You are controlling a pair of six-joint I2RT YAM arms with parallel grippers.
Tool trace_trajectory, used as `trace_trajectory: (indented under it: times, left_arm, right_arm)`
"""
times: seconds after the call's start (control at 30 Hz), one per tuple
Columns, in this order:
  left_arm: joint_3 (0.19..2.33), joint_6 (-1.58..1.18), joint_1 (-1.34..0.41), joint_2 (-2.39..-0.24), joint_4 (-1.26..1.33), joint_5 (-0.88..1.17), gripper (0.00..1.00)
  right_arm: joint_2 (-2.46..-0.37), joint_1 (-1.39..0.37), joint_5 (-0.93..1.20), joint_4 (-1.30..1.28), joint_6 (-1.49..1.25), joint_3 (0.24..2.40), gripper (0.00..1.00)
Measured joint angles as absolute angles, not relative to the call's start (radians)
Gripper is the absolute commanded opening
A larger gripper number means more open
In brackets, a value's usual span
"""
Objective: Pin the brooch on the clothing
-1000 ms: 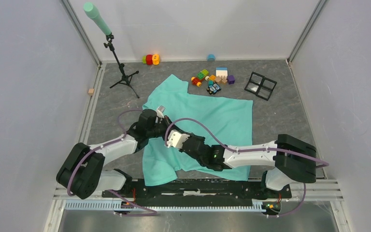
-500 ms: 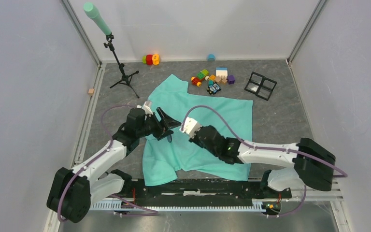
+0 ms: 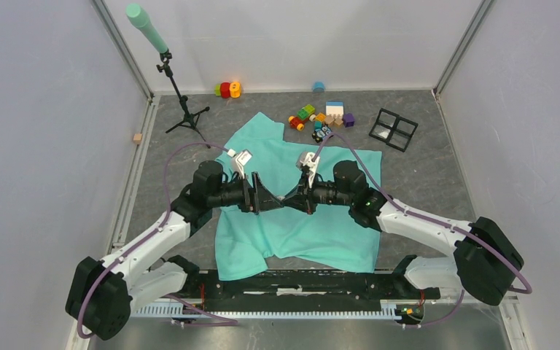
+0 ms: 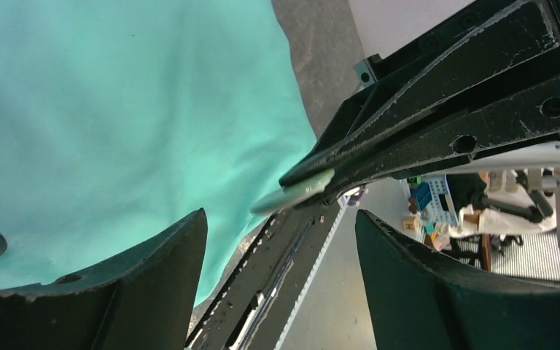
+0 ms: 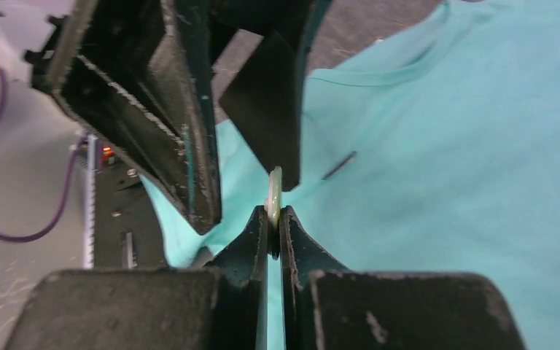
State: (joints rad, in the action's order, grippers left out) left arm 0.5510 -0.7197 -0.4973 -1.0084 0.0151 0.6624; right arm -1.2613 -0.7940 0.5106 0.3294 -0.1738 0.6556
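Both arms stretched inward, tip to tip above the middle of the clothing (image 3: 335, 175). On the left, left gripper (image 3: 266, 198) spread wide and empty, pointed rightward at its partner, probably to leave room around the piece or to take it. Just right of that, right gripper (image 3: 292, 201) pinched tight on the brooch (image 5: 274, 191), held edge-on at the very fingertips, likely to leave most of the disc free for the other side to work on. Looks thin, flat and pale green, close in colour to the fabric below; cannot tell where the pin or clasp sits. Hangs over the clothing, apparently clear of it. Underneath, plain mint-green, soft, spread flat on the grey table (image 3: 423, 182), lightly rumpled at the near-left hem, one corner poking toward the far left.
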Motion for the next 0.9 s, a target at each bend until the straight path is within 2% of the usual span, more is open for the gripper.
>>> trace_trajectory:
  times: [0.33, 0.47, 0.73, 0.83, 0.9]
  left_arm:
    - [0.527, -0.706, -0.505, -0.961, 0.136, 0.775, 0.76]
    - [0.511, -0.707, -0.508, -0.935, 0.164, 0.809, 0.63]
    - [0.504, -0.704, -0.524, -0.913, 0.184, 0.831, 0.57]
    - [0.508, -0.672, -0.552, -0.914, 0.131, 0.813, 0.45]
    - [0.516, -0.648, -0.573, -0.921, 0.093, 0.805, 0.43]
  right_arm:
    - [-1.258, -0.763, 0.725, 0.357, -0.249, 0.656, 0.05]
    - [-1.251, -0.736, 0.775, 0.358, -0.263, 0.656, 0.05]
    - [-1.24, -0.669, 0.888, 0.353, -0.277, 0.656, 0.05]
    - [-1.24, -0.663, 0.919, 0.338, -0.278, 0.656, 0.05]
    - [-1.24, -0.663, 0.938, 0.328, -0.28, 0.657, 0.05]
